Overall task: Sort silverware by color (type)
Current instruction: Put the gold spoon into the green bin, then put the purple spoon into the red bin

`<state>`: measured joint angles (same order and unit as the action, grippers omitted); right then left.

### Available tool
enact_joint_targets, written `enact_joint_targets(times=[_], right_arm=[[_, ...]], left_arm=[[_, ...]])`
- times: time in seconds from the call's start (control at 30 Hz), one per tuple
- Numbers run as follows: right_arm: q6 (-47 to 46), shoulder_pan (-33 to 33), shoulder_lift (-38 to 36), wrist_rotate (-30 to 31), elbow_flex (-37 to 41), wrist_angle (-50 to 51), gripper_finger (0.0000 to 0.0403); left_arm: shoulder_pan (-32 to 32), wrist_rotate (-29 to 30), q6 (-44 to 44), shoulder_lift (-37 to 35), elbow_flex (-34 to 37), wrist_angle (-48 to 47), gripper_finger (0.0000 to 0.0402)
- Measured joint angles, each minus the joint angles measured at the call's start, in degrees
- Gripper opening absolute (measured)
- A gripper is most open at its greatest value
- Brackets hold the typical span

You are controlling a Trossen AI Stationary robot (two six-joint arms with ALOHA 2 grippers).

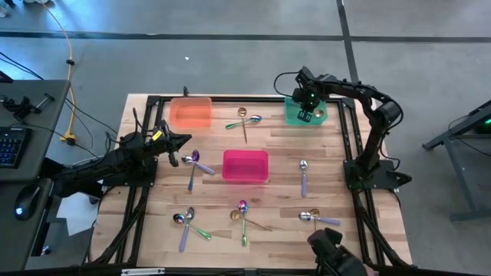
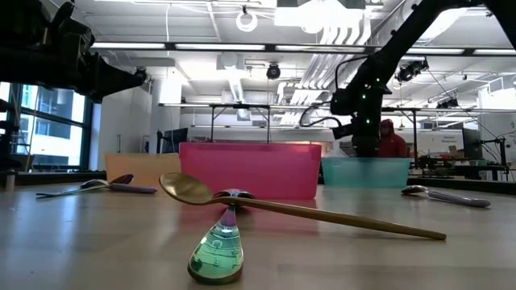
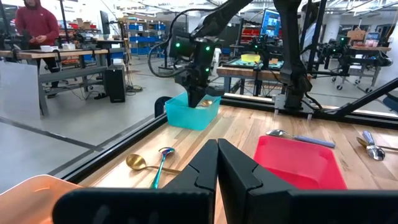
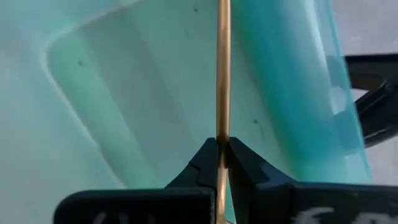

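At the tabletop's [image 1: 291,238] upper right, I am holding my right tool [image 4: 222,152] over the green bin [image 1: 305,113], pinching a gold spoon [image 4: 223,74]; releasing off-centre risks missing. Left tool [image 3: 217,163] is waiting, pressed together.

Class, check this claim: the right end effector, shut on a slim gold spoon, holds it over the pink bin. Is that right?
Not quite. The right end effector is shut on the gold spoon, but it holds it over the green bin, not the pink bin. The high view and right wrist view show this.
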<state>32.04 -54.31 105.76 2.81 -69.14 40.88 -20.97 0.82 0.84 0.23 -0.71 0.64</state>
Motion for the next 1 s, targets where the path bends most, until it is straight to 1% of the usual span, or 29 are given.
enact_joint_targets(times=[0.23,0.3,0.47,0.57,0.67,0.77,0.87,1.0], right_arm=[[-0.31,-0.04,1.51,0.00,0.02,-0.11,0.0000],[-0.39,-0.03,1.51,0.08,-0.02,-0.08,0.0006],[-3.15,0.08,1.51,0.15,-1.89,0.76,0.0051],[-3.79,0.71,1.51,0.24,-4.16,3.78,0.0081],[-4.35,2.04,1.48,1.02,-6.78,6.70,0.0093],[-4.82,3.66,0.25,1.65,-7.99,7.01,0.0090],[-5.12,5.18,-2.60,0.46,-7.44,4.33,0.0078],[-6.52,6.14,-7.15,-6.78,-3.48,-2.84,0.0051]], left_arm=[[0.00,0.00,0.00,0.01,0.00,0.01,0.0001],[0.00,0.00,0.00,0.00,0.00,0.00,0.0001],[0.00,-0.02,0.00,0.02,0.00,0.02,0.0001],[0.00,-0.02,0.00,0.01,0.00,0.01,0.0001],[0.00,0.00,0.00,0.00,0.00,0.02,0.0001],[0.00,0.00,0.00,0.01,0.00,0.00,0.0001],[0.00,0.00,0.00,0.01,0.00,0.02,0.0001],[0.00,-0.01,0.00,0.00,0.00,0.01,0.0001]])
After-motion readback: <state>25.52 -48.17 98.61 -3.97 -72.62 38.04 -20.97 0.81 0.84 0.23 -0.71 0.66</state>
